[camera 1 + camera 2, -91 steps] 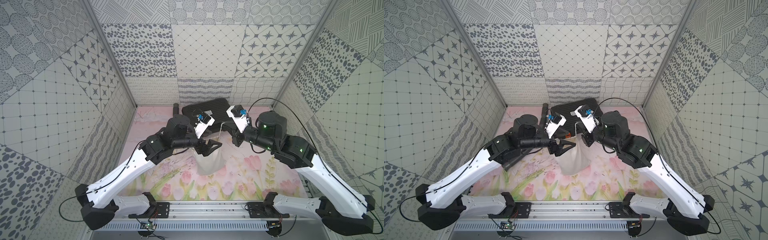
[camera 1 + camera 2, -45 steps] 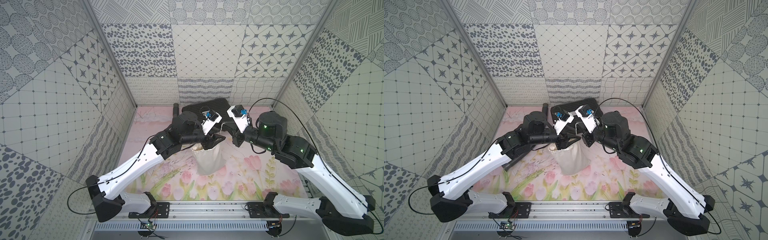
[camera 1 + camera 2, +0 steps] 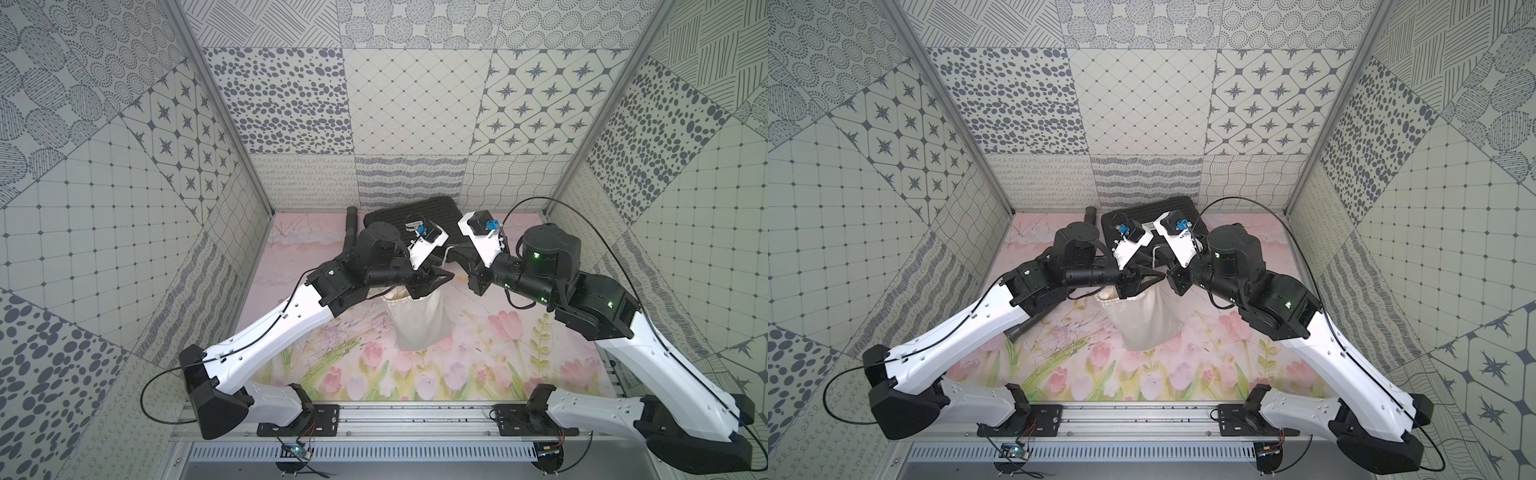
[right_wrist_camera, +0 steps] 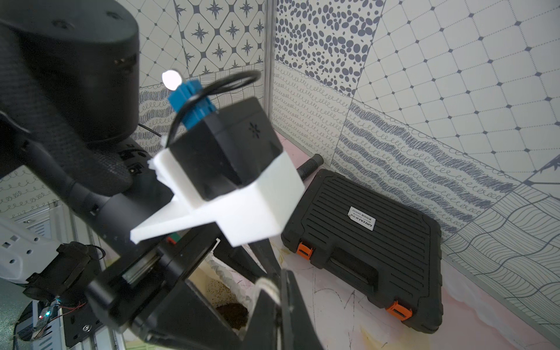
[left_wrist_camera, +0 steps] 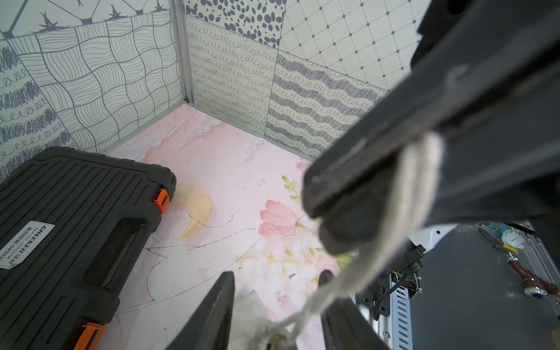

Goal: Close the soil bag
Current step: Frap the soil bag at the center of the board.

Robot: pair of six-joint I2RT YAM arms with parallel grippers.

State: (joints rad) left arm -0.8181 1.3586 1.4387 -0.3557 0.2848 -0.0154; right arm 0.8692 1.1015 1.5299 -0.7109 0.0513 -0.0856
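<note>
Evidently half done: the soil bag (image 3: 419, 320) stands mid-mat (image 3: 498, 365) with soil (image 4: 231, 310) showing in its mouth, the right gripper (image 5: 318, 216) clamped on the white cord (image 5: 403, 194), the left gripper (image 3: 442, 277) with jaws straddling the neck, whether gripping I cannot tell, so cinching remains.

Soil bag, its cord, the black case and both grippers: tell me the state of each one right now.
soil bag: standing upright, mouth not yet drawn shut, soil showing inside.
cord: runs from the bag's neck up into the right gripper.
right gripper: shut on the cord.
left gripper: partly open, jaws on either side of the bag's neck.
black case: lid shut, lying flat.
</note>
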